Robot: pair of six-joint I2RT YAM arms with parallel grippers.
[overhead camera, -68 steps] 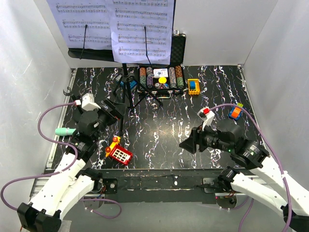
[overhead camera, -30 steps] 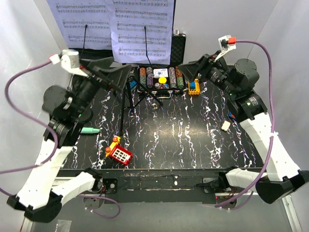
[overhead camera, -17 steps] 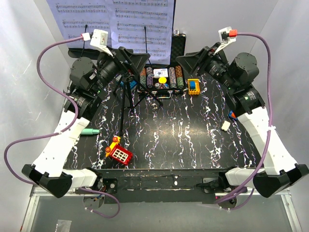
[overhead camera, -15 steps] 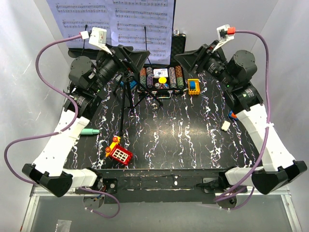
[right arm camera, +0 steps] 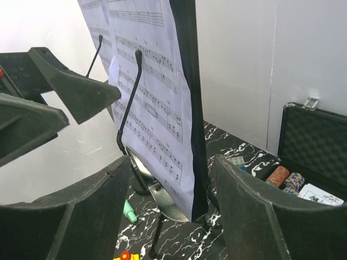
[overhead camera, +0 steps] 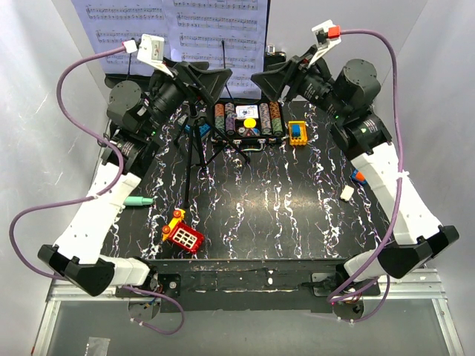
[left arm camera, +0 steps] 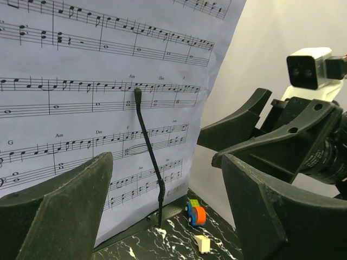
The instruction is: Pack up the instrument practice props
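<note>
— How are the end effectors?
— Left end effector (left arm camera: 167, 160) and right end effector (right arm camera: 171, 160) are both spread wide, empty, tips facing each other.
— The stand?
— The stand (right arm camera: 185, 81) is upright just ahead of both, pages (left arm camera: 81, 108) on it. The mic (overhead camera: 138, 201) lies on the table (overhead camera: 297, 208), well below the left one.
</note>
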